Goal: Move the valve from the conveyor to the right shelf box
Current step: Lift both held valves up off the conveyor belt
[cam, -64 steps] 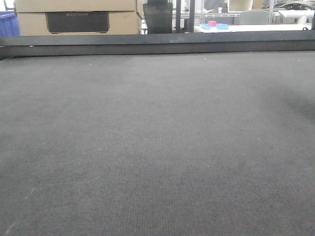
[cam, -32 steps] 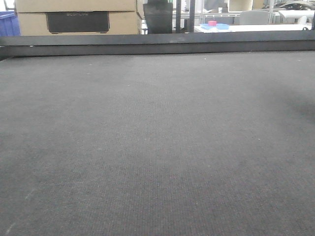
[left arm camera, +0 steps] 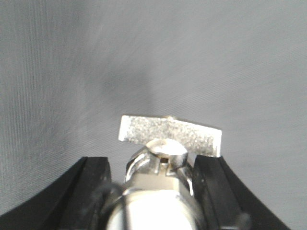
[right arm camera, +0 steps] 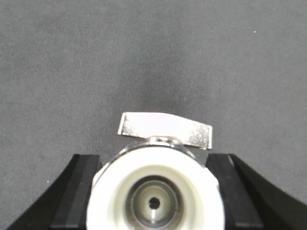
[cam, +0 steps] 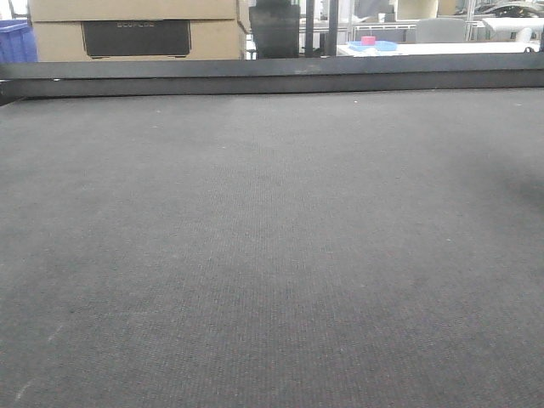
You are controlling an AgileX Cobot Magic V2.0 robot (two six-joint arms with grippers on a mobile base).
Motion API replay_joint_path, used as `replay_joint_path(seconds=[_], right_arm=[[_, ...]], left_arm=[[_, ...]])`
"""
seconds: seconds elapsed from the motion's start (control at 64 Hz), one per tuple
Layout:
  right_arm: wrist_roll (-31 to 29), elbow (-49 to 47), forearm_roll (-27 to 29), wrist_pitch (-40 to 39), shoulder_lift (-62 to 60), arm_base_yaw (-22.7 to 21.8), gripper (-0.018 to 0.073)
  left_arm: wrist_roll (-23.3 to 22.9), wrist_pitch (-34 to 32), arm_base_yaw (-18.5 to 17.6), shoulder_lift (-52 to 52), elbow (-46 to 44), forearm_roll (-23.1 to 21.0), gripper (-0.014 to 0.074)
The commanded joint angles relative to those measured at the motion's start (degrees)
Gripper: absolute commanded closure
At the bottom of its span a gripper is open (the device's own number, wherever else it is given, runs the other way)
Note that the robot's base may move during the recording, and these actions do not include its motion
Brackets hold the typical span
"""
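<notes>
From the front, the conveyor [cam: 272, 255] fills nearly everything: a broad dark grey woven belt running back to a dark edge rail [cam: 272, 76]. Behind the rail stands a cardboard box [cam: 59, 38] with a dark panel on its face; its contents are hidden. A blue bin [cam: 17, 41] shows at the far left edge, and I cannot see into it. Further right, a shallow blue tray [cam: 378, 46] rests on a white table [cam: 459, 48] and has a small pink object [cam: 367, 40] in it.

Looking down the left wrist, the left gripper [left arm camera: 152, 163] has its two black fingers [left arm camera: 91, 182] drawn in on either side of a valve [left arm camera: 170, 134], a silvery metal body with a flat speckled tab across the top. The belt lies blurred beyond it, with a soft shadow.

Looking down the right wrist, the right gripper [right arm camera: 153, 160] is likewise closed, its fingers [right arm camera: 79, 187] pressed to the flanks of a second valve [right arm camera: 153, 191]. This one faces the camera with a round white end and a small hole at the centre, its shiny tab lying flat above. Belt lies behind it.

Whether either valve touches the belt, I cannot tell.
</notes>
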Motion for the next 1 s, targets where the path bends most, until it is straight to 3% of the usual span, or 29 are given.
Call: replay_joint_path(seconds=[0.0, 0.172, 0.36, 0.657, 0.985], right_arm=[[-0.5, 2.0, -0.5, -4.0, -1.9, 0.1, 0.0713], [-0.5, 8.7, -0.5, -8.4, -4.7, 0.1, 0.0713], [-0.5, 14.5, -0.4, -12.2, -9.4, 0.1, 0.0713], [-0.5, 14.4, -0.3, -15.1, -19.0, 0.1, 0.0713], [-0.5, 10.2, -0.1, -18.0, -24.6, 0.3, 0.0713]], left_arm=[[-2.5, -6.2, -2.0, -6.6, 4.5, -0.7, 0.0707], [-2.8, -15.3, -4.8, -17.4, 13.9, -1.2, 0.0707], [-2.8, -19.7, -5.2, -28.7, 20.0, -1.3, 0.0707], [-2.8, -23.2, -5.2, -40.7, 20.5, -1.3, 0.0707], [-2.8, -24.8, -5.2, -44.5, 20.5, -1.3, 0.0707]])
